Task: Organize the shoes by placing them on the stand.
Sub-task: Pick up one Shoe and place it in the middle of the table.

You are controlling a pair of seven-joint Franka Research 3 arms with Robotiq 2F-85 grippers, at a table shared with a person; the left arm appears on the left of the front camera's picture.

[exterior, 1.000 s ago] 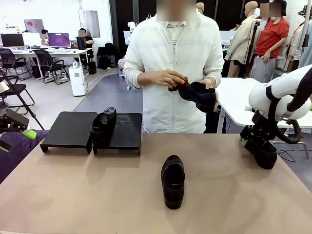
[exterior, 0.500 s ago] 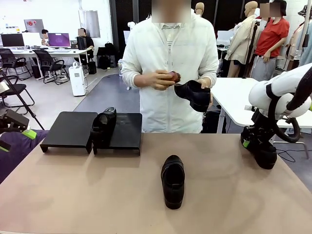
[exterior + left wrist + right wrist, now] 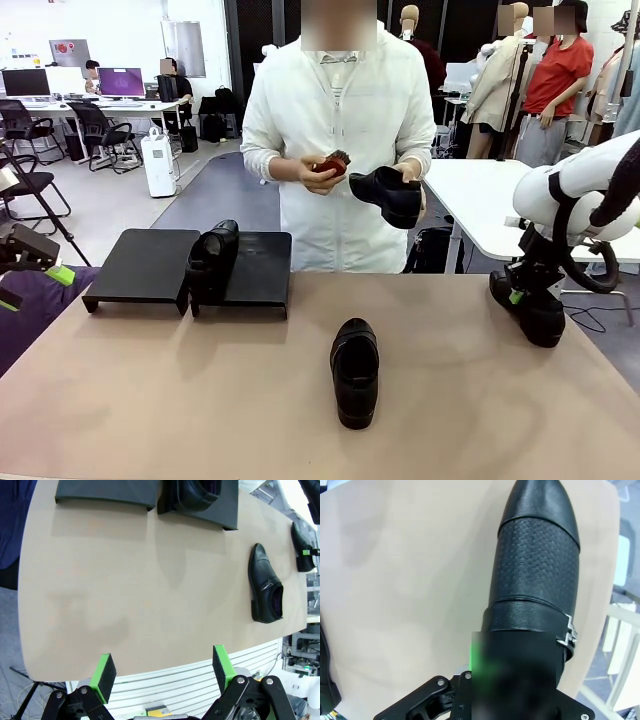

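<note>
since a second ago the right gripper [image 3: 516,297] has closed its jaws on the far-right shoe [image 3: 532,316], and the person across the table has moved the held shoe [image 3: 388,195] a little to the left, with a small reddish item [image 3: 328,164] in the other hand.

the far-right shoe sits on the table [image 3: 470,400] near its right edge. in the right wrist view the pinch is around the middle of the shoe, with the toe pointing away; the contact itself is blurred. the left gripper [image 3: 162,667] hangs with its jaws wide apart and nothing between them, above the table's near-left edge.

the centre shoe [image 3: 355,372] lies mid-table. the placed shoe [image 3: 212,260] is on the stand [image 3: 140,262], on the right-hand platform [image 3: 262,268] at the end beside the left one.

likely risks: a pinch around the shoe's middle could let the long toe swing down or slip free on lifting, and so near the edge the shoe could fall off the table. the carry to the stand also passes the centre shoe and could knock it.

the shoes are glossy black slip-ons with rounded toes; the far-right one shows a finely textured band and a small metal buckle.
</note>
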